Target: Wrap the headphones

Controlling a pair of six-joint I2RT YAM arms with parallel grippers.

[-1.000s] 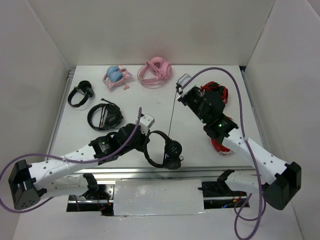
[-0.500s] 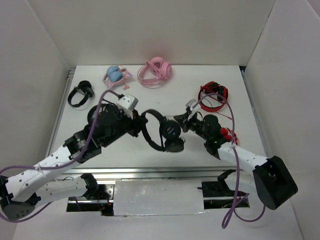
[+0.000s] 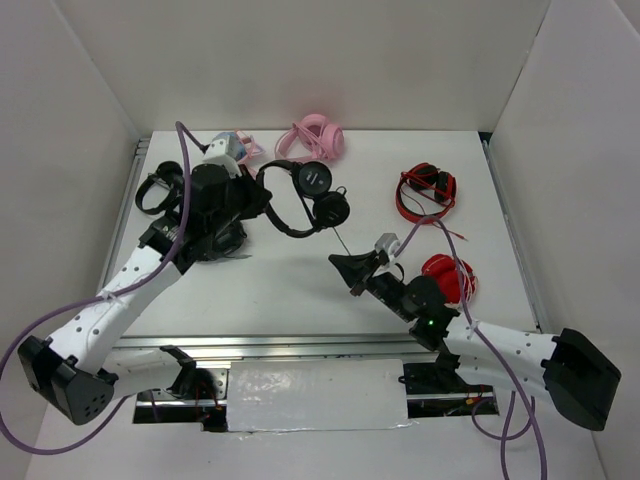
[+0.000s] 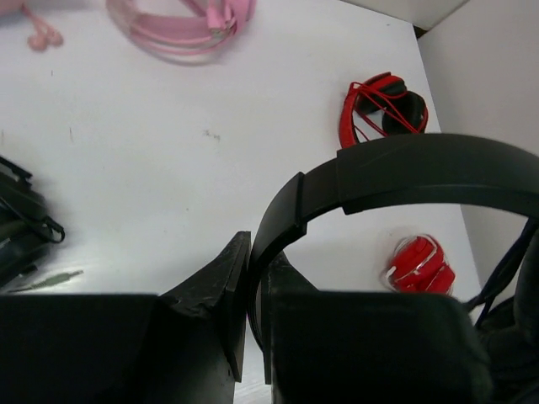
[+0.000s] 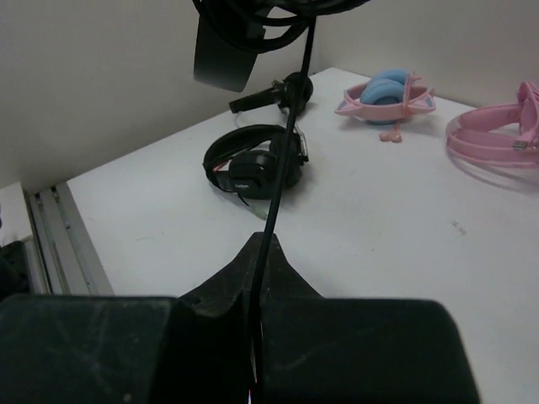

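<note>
White tabletop [image 3: 280,285], walled bay: L gripper [image 4: 255,252], fingers clamped on headband, has carried the headphones [image 3: 313,178] up from centre to far-left, held aloft, R gripper [image 5: 255,257] now near-centre pinching the cable [image 5: 269,210] taut betw. them, so prob. mid-wrap.

Seven sets of headphones are on view. Three are black: the slim headphones [image 3: 312,190] with one long cable, one bulkier headset [image 5: 253,168] with a microphone boom, and one smaller pair [image 3: 158,190]. Two are red: one open red pair [image 3: 425,192] and one folded red pair [image 3: 452,276]. Two are pink: one plain pink pair [image 3: 316,136] and one blue-cupped pair [image 5: 389,91]. There are two tools, the left tool [image 4: 257,252] and the right tool [image 5: 255,252], and one table [image 3: 290,290].
</note>
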